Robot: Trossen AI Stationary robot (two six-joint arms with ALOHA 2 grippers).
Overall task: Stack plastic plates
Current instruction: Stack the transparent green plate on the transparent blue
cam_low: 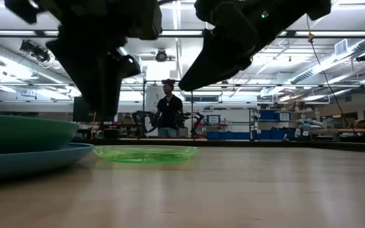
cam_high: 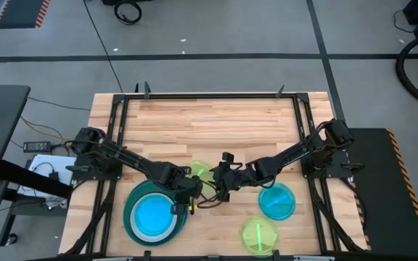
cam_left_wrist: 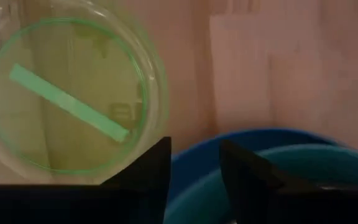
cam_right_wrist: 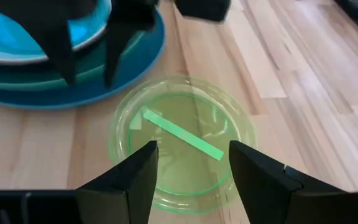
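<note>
The right gripper (cam_right_wrist: 191,163) hangs over a lime plate (cam_right_wrist: 185,143) in the middle of the table (cam_high: 231,123), its fingers spread wide and not touching the plate. The left gripper (cam_left_wrist: 194,165) is also spread, at the edge of the plate stack (cam_high: 154,215) just beside that lime plate. A second lime plate (cam_high: 259,235) and a cyan plate (cam_high: 277,201) lie apart on the right side.

Green plate (cam_high: 200,172) half under arms
</note>
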